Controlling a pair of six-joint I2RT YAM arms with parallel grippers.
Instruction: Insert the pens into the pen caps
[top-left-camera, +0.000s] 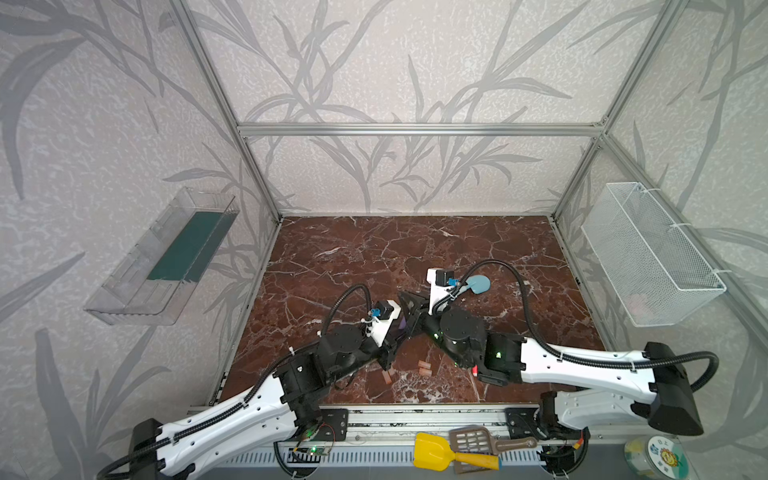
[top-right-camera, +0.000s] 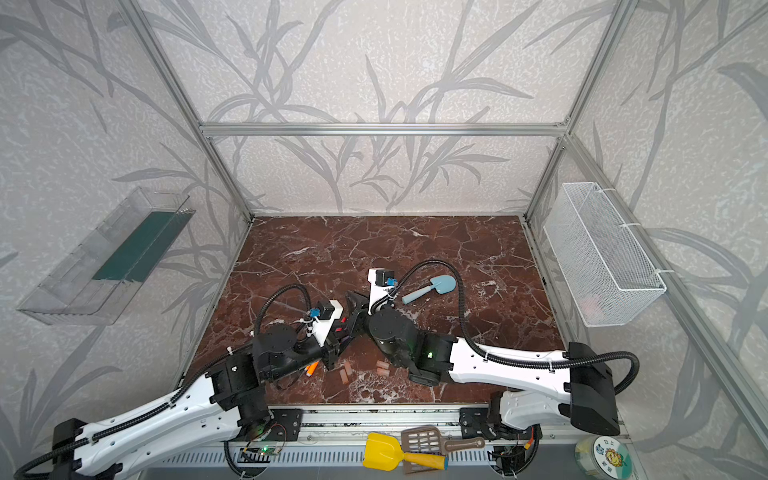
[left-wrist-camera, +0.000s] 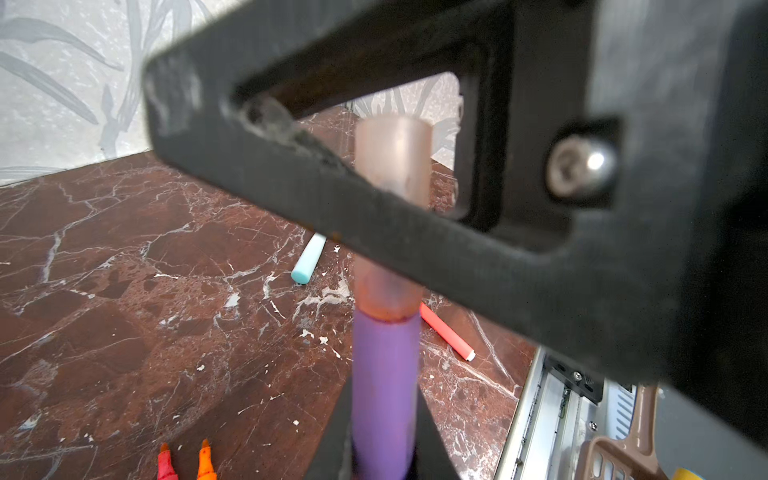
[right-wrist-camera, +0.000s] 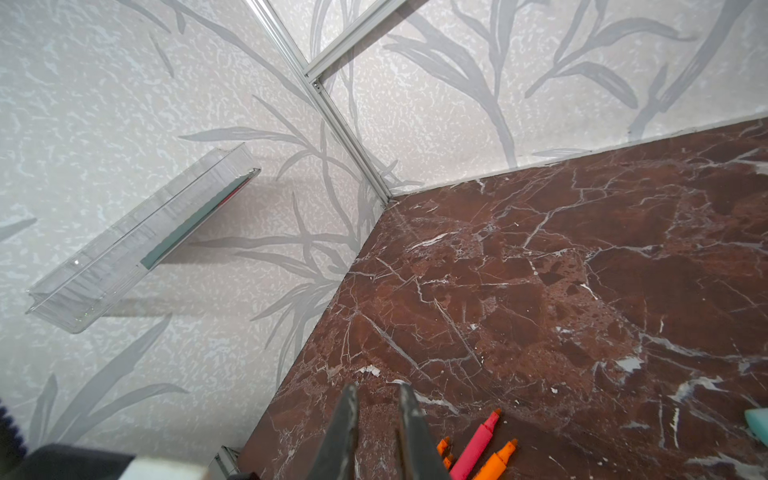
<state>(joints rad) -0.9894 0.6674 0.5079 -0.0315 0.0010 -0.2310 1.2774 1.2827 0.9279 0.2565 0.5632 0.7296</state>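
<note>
Red-brown marble tabletop (top-left-camera: 374, 249) inside an aluminium frame (top-left-camera: 415, 129), leaf-patterned wallpaper (top-left-camera: 415, 62) on every wall; a light-blue toy shovel (top-right-camera: 432, 288) lies flat right of centre, blade toward the right. Left wall: clear plastic bin (top-left-camera: 124, 291) with a dark green panel inside; right wall: white wire-mesh basket (top-left-camera: 652, 253). On the front rail, off the marble: yellow toy shovel (top-left-camera: 432, 451) with an orange handle, a brown slotted scoop (top-left-camera: 471, 442) overlapping it, and at far right a round tub (top-left-camera: 660, 457) with a sunflower label.
</note>
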